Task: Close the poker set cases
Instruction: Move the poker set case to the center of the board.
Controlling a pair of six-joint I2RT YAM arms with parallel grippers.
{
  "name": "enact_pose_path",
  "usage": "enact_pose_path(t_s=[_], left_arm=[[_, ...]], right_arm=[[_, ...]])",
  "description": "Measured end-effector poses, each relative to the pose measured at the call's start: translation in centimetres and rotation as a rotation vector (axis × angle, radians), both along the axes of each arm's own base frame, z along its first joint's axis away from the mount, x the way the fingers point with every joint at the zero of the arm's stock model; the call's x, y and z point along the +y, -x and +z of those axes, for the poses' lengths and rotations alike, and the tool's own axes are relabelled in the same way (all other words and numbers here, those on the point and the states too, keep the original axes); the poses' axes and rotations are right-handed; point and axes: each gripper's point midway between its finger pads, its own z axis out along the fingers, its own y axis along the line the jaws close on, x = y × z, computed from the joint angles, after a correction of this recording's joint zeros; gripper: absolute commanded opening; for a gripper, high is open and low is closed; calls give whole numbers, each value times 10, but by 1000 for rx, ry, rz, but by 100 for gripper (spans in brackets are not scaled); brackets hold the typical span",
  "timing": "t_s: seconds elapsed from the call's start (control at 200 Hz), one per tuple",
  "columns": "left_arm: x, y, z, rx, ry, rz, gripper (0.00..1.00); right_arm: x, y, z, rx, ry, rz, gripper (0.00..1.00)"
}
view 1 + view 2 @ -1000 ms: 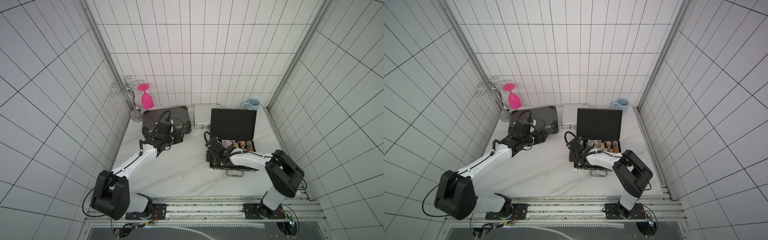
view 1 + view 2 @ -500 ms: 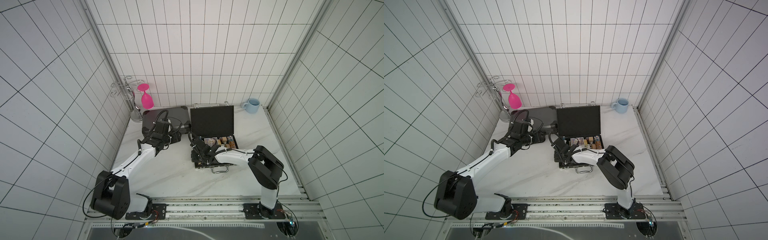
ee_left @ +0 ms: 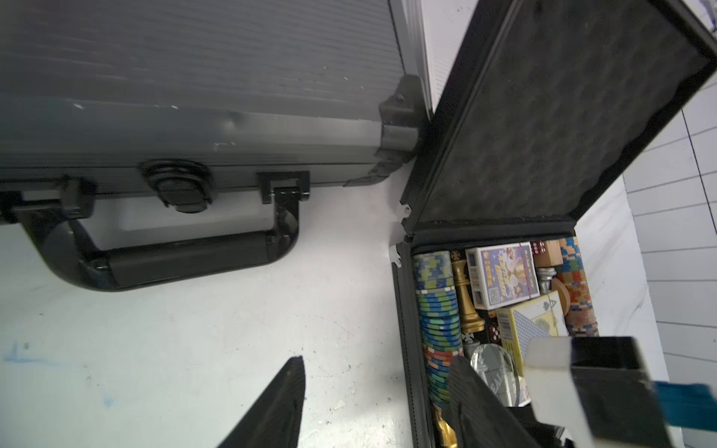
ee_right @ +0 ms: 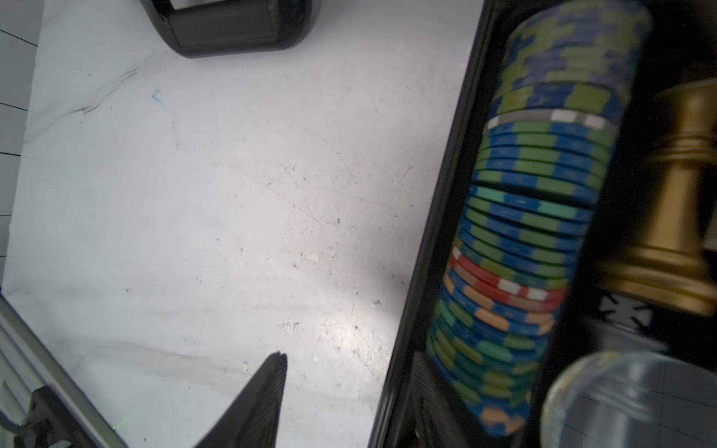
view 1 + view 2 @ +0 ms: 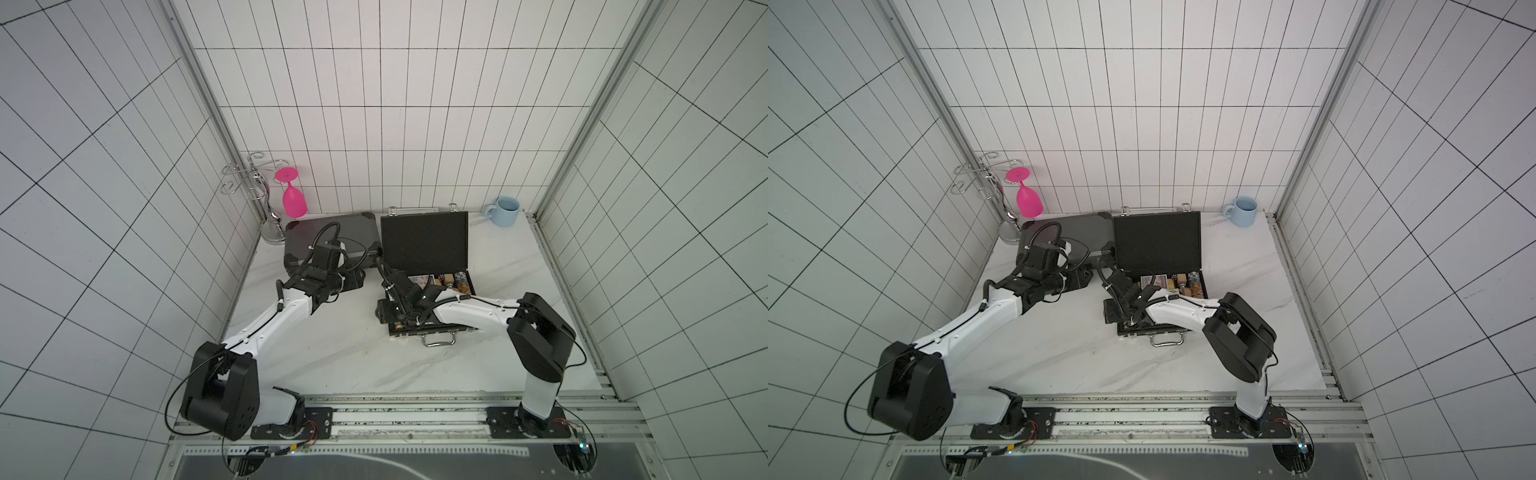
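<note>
Egg-crate black foam lines the upright lid of the black textured case (image 5: 424,245) on the marbled white surface (image 5: 332,353); striped round chips (image 4: 535,213) line its sides. The ribbed dark grey case (image 5: 332,232) lies shut beside it. The left end effector (image 3: 378,360) and right end effector (image 4: 349,358) gape, empty.

The 2 top views look steeply down from high above the rail (image 5: 415,415), facing the back wall (image 5: 395,124), both framing the whole table (image 5: 332,353). The left wrist view sits close above the dark grey case's handle (image 3: 186,256) and the open black case (image 3: 543,116). The right wrist view, nearer still, shares that handle and the chip row (image 4: 523,232).
</note>
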Motion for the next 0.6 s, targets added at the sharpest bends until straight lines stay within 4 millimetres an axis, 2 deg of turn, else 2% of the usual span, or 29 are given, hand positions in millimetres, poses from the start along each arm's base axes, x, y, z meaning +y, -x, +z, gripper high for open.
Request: enact_pose_path(t_s=[0.06, 0.13, 0.185, 0.255, 0.325, 0.415, 0.48, 0.6], left_arm=[[-11, 7, -1, 4, -4, -36, 57], [-23, 14, -2, 8, -5, -70, 55], [-32, 20, -4, 11, -5, -98, 54], [-44, 26, -6, 17, -2, -125, 52], [-59, 31, -12, 28, -4, -155, 50], [-76, 41, -30, 65, -26, -184, 46], [-84, 45, -45, 94, -34, -192, 43], [-81, 47, -70, 142, -53, -168, 39]], right_arm=[[-10, -7, 22, -27, -25, -14, 51], [-31, -21, 48, -70, -61, -55, 49], [-59, -35, 65, -105, -77, -109, 47], [-98, -51, 75, -139, -71, -189, 44], [-135, -64, 74, -153, -48, -261, 41], [-181, -77, 60, -138, 2, -346, 38], [-205, -81, 49, -120, 39, -384, 35], [-238, -87, 38, -104, 79, -432, 32]])
